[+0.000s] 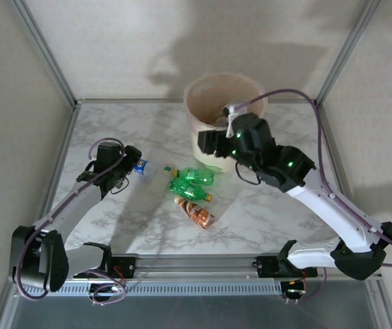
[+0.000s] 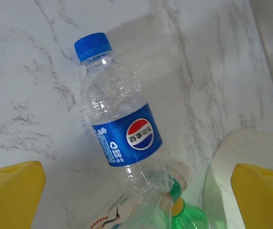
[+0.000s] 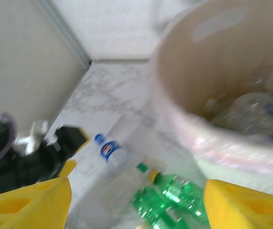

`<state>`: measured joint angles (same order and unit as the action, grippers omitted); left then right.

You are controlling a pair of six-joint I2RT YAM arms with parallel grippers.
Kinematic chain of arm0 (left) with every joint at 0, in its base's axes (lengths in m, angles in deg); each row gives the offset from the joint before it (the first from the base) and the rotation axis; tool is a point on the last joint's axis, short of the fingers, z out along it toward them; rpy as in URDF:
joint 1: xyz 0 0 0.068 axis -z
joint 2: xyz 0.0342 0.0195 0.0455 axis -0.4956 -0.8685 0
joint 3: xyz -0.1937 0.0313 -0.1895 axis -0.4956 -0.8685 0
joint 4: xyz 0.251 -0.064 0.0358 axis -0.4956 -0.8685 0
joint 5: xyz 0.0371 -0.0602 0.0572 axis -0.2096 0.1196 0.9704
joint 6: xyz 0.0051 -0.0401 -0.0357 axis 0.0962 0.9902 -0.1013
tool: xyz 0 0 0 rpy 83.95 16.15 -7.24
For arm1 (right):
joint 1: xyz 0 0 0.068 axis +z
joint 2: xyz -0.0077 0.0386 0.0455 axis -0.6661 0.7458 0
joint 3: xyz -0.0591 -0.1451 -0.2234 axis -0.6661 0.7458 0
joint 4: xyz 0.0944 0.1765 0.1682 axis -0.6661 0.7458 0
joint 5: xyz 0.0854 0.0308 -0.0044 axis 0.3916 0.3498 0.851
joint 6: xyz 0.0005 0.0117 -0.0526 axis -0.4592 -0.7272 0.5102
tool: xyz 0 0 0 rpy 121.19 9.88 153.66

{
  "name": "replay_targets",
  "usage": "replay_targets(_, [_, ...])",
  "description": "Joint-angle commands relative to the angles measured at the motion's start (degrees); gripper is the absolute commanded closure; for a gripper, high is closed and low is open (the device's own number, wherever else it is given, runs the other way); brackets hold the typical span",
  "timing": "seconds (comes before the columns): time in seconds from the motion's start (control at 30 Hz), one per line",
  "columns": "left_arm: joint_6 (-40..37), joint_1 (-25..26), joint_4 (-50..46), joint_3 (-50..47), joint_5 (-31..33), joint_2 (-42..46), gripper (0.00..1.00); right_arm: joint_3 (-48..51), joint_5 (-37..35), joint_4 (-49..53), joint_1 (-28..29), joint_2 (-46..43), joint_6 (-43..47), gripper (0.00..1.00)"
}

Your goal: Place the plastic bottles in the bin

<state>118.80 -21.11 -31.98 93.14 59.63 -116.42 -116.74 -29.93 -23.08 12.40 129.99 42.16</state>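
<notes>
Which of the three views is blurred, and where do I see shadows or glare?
Right wrist view: blurred all over, with the bin and the green bottles smeared. Left wrist view: sharp, the logo on the blue-labelled bottle is readable, with small highlights on its clear plastic. Top external view: even light, with soft, broad shadows on the back wall.

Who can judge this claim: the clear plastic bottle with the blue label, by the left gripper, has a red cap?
Wrong. The clear plastic bottle with the blue label by the left gripper has a blue cap, not red; the left wrist view shows it.
</notes>
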Motion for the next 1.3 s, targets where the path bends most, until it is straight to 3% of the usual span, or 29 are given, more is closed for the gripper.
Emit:
replay_targets(0.0, [2.3, 0.9, 1.9, 3.1, 3.5, -3.7, 0.01, 1.7, -4.6, -2.1, 5.3, 0.6, -2.1, 0.25])
replay_targets(0.23, [2.4, 2.3, 1.9, 8.3, 4.5, -13.6, 0.06, 2.1, -8.7, -1.4, 11.6, 4.2, -4.5, 0.24])
replay_targets(0.63, [0.6, 3.4, 1.4, 11.7, 6.1, -24.5, 0.09, 7.2, -10.1, -2.8, 12.1, 0.7, -7.8, 0.23])
replay_targets(0.8, [0.1, 4.1, 2.0, 13.2, 5.8, -28.1, 0.16, 10.2, -10.5, -3.1, 12.1, -0.8, -9.5, 0.23])
replay_targets(1.27, [-2.9, 5.3, -0.9, 14.1, 8.7, -25.6, 0.36, 18.7, -10.3, -3.8, 12.1, -5.8, -14.4, 0.24])
